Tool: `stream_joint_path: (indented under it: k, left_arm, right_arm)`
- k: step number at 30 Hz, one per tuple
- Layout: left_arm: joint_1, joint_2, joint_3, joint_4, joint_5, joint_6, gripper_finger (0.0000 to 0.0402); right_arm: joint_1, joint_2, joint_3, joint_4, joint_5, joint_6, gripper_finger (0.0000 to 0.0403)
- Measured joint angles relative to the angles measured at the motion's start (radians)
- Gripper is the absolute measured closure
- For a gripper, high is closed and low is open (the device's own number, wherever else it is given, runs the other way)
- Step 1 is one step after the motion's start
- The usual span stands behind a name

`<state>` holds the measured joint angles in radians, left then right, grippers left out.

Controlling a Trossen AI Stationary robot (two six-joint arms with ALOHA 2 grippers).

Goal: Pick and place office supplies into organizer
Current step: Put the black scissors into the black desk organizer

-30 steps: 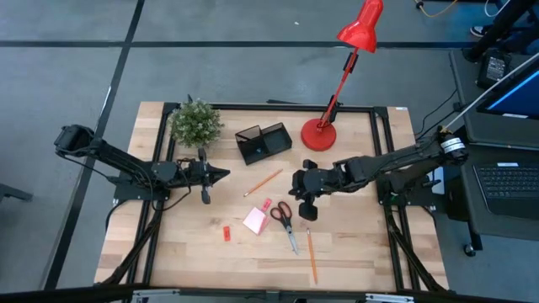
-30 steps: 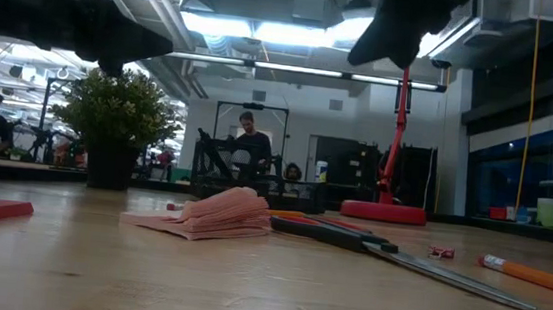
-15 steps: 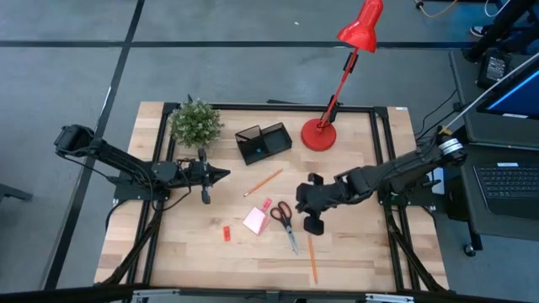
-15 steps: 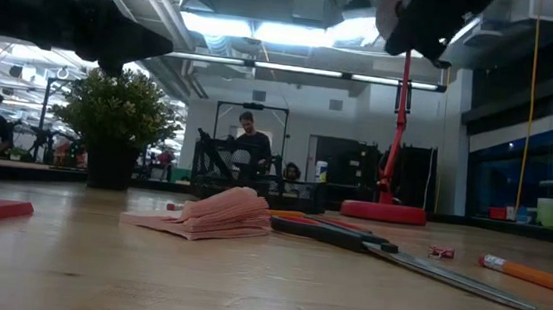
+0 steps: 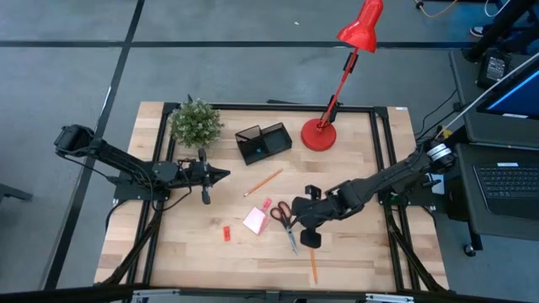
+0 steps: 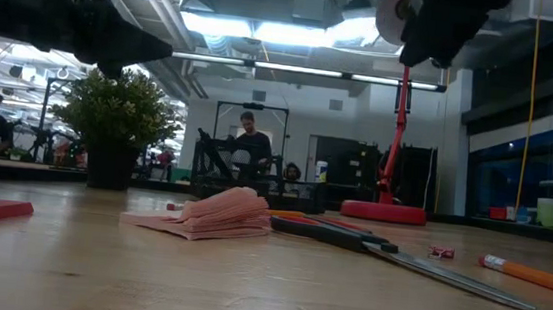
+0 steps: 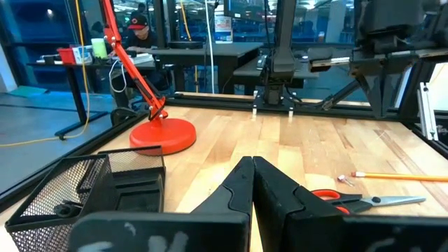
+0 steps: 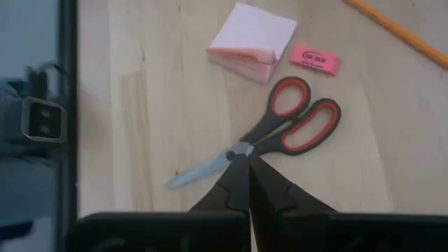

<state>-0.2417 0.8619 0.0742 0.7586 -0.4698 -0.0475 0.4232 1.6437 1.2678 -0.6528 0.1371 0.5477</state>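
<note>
Now the right gripper (image 5: 308, 220), fingers pressed together, hangs over the red-handled metal scissors (image 8: 269, 137) mid-frame; unless it opens, it may just push them away.

I'm seeing the right gripper (image 5: 308, 220) beside the scissors (image 5: 286, 220) blades in the high view; its arm is blocking part of the lower orange pencil (image 5: 312, 267) at 6 o'clock. In the right wrist view my own fingers (image 8: 245, 183) are just beside the pivot, and the upper pencil (image 8: 396, 31) is running off at 2 o'clock. In the low view the gripper is getting cropped at 12 o'clock, and the organizer (image 7: 91, 183) is cut at 7 o'clock in the left wrist view.
</note>
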Motion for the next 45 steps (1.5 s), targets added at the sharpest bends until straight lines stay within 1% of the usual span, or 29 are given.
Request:
stream_joint_path:
  k: [5,13,17,23,28,33,39,45]
  left_arm:
    - [0.0,0.0,0.0,0.0,0.0,0.0,0.04]
    - [0.0,0.0,0.0,-0.003,0.0,0.0,0.0401]
    - [0.0,0.0,0.0,-0.012,0.0,0.0,0.0399]
    - [0.0,0.0,0.0,-0.041,0.001,-0.008,0.04]
    - [0.0,0.0,0.0,-0.044,0.003,-0.01,0.0399]
    - [0.0,0.0,0.0,-0.048,0.005,-0.01,0.04]
    - [0.0,0.0,0.0,-0.048,0.005,-0.01,0.04]
    - [0.0,0.0,0.0,-0.052,0.005,-0.01,0.0399]
  right_arm:
    - [-0.017,0.077,0.06,-0.055,0.0,-0.008,0.0397]
    - [-0.101,0.127,0.071,-0.055,0.003,-0.014,0.0363]
    - [-0.142,0.152,0.071,-0.047,0.003,-0.044,0.0339]
    - [-0.179,0.202,0.071,-0.038,0.0,-0.057,0.0291]
    - [-0.197,0.246,0.071,-0.02,-0.022,-0.058,0.0256]
    - [-0.22,0.279,0.071,-0.019,-0.077,-0.058,0.0226]
    - [-0.241,0.317,0.071,-0.013,-0.08,-0.059,0.0199]
    - [-0.245,0.348,0.071,0.018,-0.079,-0.087,0.0185]
